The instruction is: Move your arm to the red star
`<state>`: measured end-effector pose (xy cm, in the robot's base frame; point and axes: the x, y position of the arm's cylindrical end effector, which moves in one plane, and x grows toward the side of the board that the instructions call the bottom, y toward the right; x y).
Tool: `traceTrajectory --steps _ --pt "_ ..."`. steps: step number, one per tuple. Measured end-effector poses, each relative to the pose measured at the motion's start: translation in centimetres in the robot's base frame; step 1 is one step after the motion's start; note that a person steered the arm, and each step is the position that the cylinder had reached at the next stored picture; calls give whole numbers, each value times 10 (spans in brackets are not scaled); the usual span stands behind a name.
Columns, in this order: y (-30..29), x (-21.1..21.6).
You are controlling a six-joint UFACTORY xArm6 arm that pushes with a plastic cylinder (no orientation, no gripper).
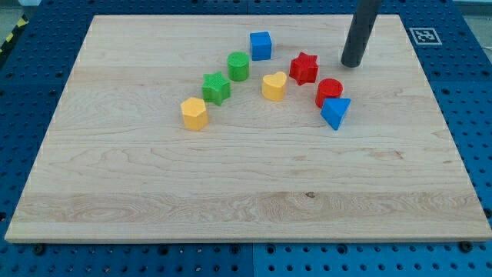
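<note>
The red star [304,68] lies on the wooden board [231,177] in the upper middle of the view. My tip [352,64] is the lower end of a dark rod that comes down from the view's top. It stands to the right of the red star with a small gap between them, touching no block. A red cylinder [329,91] and a blue triangle [335,112] lie below and a little left of the tip.
A blue cube [260,45] sits left of the star and higher up. A yellow heart [274,86], a green cylinder [238,66], a green star [216,88] and a yellow hexagon [194,113] run down to the left. A marker tag [422,35] sits beyond the board's top right corner.
</note>
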<state>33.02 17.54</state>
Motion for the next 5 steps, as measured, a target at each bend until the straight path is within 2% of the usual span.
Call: traceTrajectory --steps 1,5 --pt "-9 13" --pt "-37 16"
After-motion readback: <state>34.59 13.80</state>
